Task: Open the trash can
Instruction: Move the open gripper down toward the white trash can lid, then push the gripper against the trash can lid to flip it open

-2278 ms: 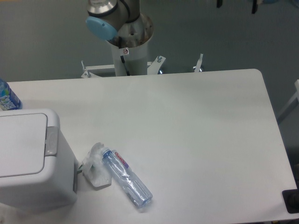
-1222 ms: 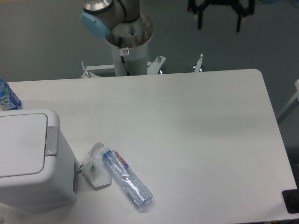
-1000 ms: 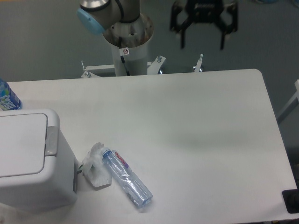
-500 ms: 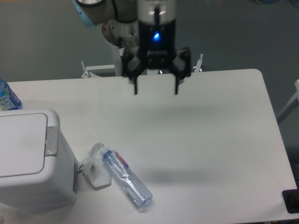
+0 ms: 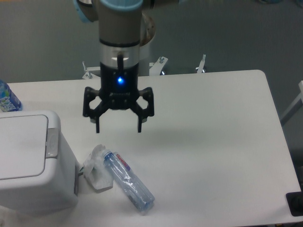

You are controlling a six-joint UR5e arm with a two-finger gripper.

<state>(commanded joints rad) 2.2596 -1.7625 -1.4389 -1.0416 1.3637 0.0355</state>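
The gripper hung above the table, jaws spread wide and holding nothing, a blue light glowing on its body. The trash can sat at the lower left, lid shut. This looked like the approach; next it needed to reach the grey push-button strip and press down.

The hand has swung down and left, toward the trash can.

Pincer hangs spread at frame centre above the tabletop; lid-closed trash can lower left, water bottle beside.
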